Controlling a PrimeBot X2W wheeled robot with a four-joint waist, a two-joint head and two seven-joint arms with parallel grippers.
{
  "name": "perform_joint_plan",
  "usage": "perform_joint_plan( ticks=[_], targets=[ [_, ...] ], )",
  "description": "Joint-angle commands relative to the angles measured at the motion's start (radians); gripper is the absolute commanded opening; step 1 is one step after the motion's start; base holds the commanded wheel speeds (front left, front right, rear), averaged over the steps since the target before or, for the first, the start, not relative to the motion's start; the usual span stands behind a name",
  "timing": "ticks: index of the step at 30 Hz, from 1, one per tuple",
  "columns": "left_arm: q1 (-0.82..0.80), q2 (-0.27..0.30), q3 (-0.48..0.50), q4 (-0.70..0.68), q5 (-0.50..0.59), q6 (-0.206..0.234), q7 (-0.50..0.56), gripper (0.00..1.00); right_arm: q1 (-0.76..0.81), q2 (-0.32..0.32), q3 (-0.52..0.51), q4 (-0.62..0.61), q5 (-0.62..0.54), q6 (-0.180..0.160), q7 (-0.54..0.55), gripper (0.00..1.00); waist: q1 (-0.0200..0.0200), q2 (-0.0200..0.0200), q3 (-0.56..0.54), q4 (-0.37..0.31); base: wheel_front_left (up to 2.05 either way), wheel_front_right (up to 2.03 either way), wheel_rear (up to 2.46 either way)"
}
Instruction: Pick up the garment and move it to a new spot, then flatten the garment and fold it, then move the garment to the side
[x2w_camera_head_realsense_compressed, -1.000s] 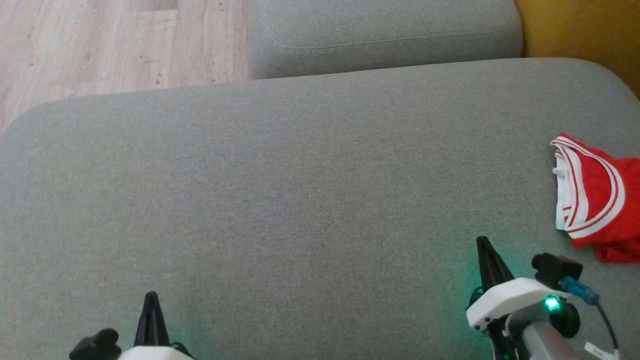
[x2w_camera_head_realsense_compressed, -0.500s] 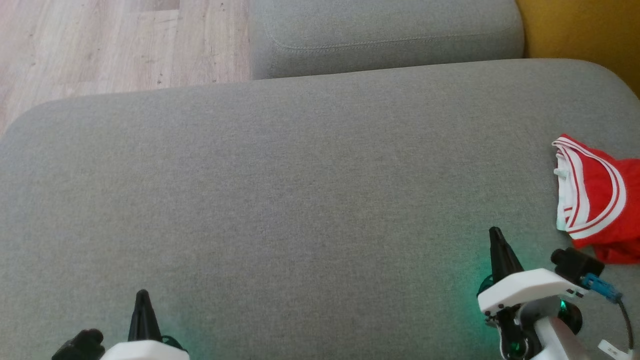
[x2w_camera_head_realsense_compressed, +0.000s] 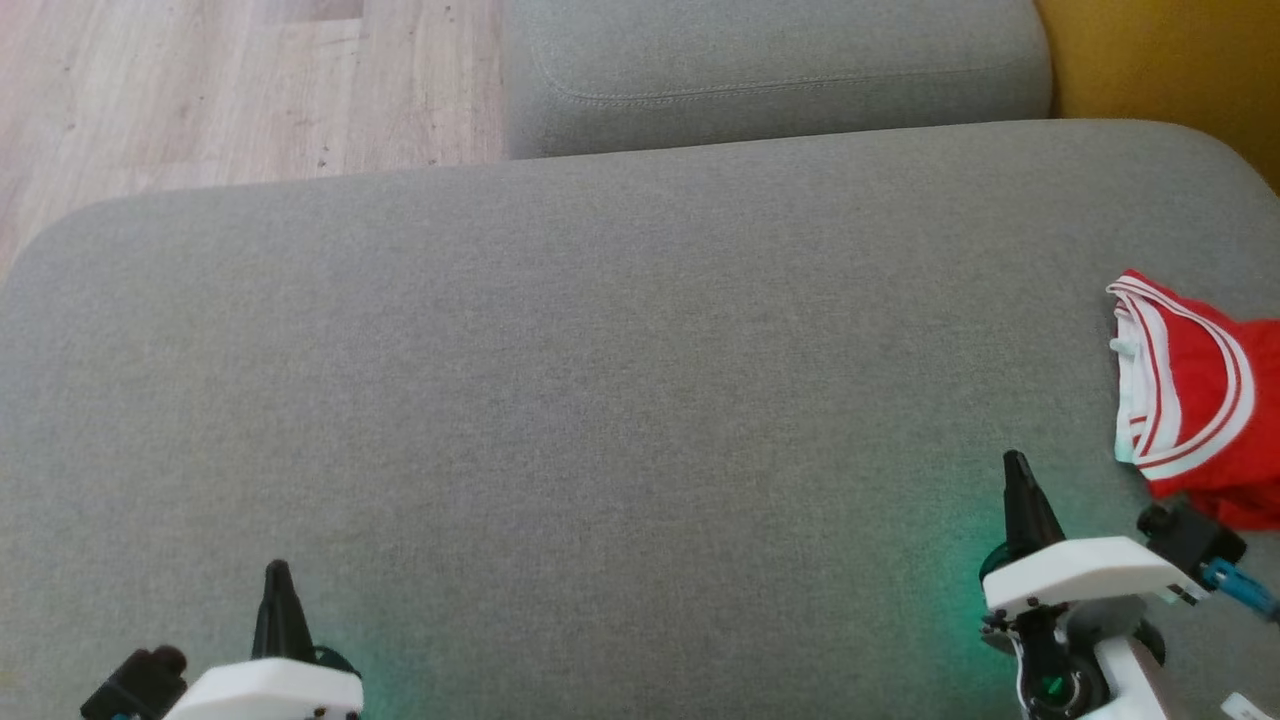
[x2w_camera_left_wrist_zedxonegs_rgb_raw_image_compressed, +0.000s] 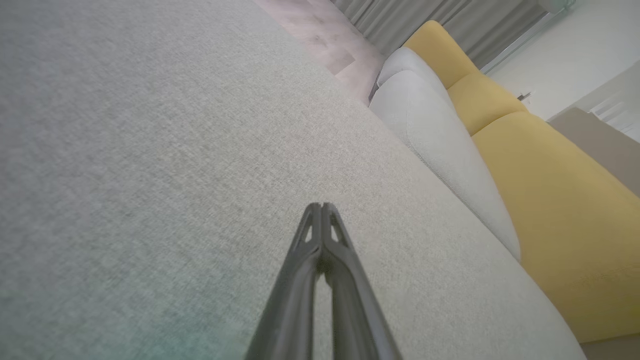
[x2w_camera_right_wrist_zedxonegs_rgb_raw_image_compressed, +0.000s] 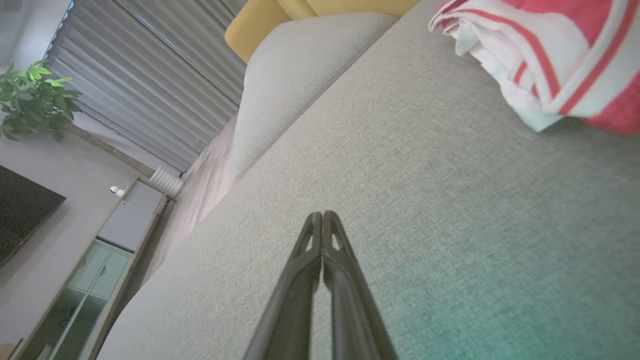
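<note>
Red-and-white garment is lying at the right edge of the grey cushion. Both left gripper and right gripper are hovering empty, fingers pressed together.

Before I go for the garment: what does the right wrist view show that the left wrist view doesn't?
Right wrist, not left: the red-and-white garment at upper right, the right gripper with fingers shut, a green plant and a cabinet. Left wrist, not right: the left gripper, fingers shut. Both: the grey cushion, the yellow sofa and curtains.
</note>
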Motion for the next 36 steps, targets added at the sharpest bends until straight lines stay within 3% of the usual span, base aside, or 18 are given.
perform_joint_plan(
  ticks=[1, 36],
  targets=[
    [-0.051, 0.004, 0.028, -0.039, -0.033, -0.009, 0.009, 0.0, -0.022, -0.003, -0.003, -0.045, 0.039, 0.0, 0.01, 0.0, 0.0, 0.0, 0.0, 0.001, 0.0, 0.0, 0.0],
    [-0.082, 0.006, 0.069, -0.107, -0.41, -0.04, 0.112, 0.0, 0.012, -0.002, -0.078, -0.185, 0.439, -0.001, 0.11, 0.0, 0.0, 0.0, -0.002, 0.009, 0.0, 0.0, 0.0]
  ],
)
